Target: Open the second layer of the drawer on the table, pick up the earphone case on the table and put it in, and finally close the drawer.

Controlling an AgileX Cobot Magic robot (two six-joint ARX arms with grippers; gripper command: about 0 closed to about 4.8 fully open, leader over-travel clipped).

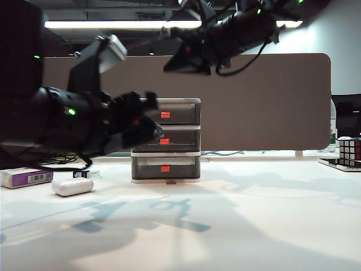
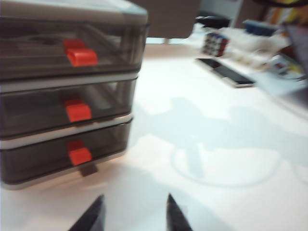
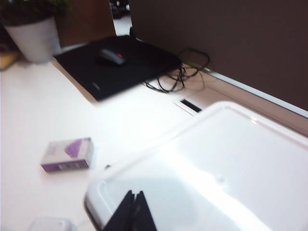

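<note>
The drawer (image 1: 186, 142) stands mid-table, all three smoky tiers shut. Its second layer (image 1: 179, 140) (image 2: 108, 101) has a red tab (image 2: 77, 111). The white earphone case (image 1: 72, 186) (image 3: 50, 225) lies on the table (image 1: 237, 220) to the left of the unit. My left gripper (image 1: 153, 131) (image 2: 134, 202) hovers just before the unit's left front. It is open, with nothing between its fingertips (image 2: 97, 204). My right gripper (image 1: 172, 66) (image 3: 135, 195) hangs shut and empty above the unit's off-white top (image 3: 226, 163).
A white-and-purple box (image 1: 25, 177) (image 3: 68, 154) lies behind the case at far left. A Rubik's cube (image 1: 350, 150) (image 2: 214, 44) sits at the right edge, with a phone (image 2: 226, 72) close to it. A black mat with a mouse (image 3: 111, 56), cables and a plant pot (image 3: 33, 36) lie behind.
</note>
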